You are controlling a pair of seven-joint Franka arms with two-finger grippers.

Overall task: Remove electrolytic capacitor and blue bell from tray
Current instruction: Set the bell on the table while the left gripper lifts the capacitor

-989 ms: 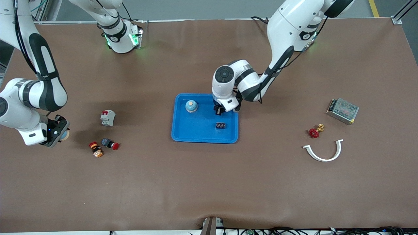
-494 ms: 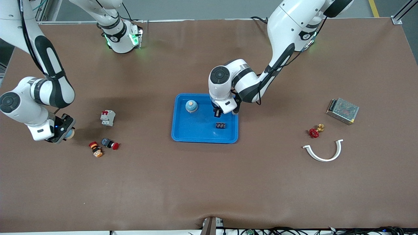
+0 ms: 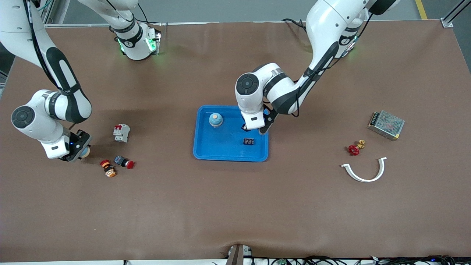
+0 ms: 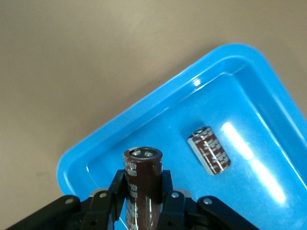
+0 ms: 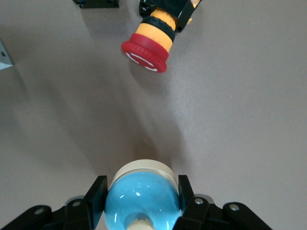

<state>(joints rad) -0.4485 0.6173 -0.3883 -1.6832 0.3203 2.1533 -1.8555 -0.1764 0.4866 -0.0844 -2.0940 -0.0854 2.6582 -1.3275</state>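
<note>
Here the left pincer [image 4: 142, 203] clamps a brown capacitor [image 4: 143, 184], its long axis along the fingers, over the blue tray [image 3: 206, 152]. The right pincer [image 5: 142, 201] grips a blue bell [image 5: 142, 201] above the desk [image 3: 235, 206] near the red button [image 5: 149, 48].

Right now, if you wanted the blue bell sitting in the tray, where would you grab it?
Probably from straight above, pinching the bell across its round blue dome. It stands upright in the blue tray, knob on top, with nothing touching its sides. The right hand grips a second bell the same way.
</note>
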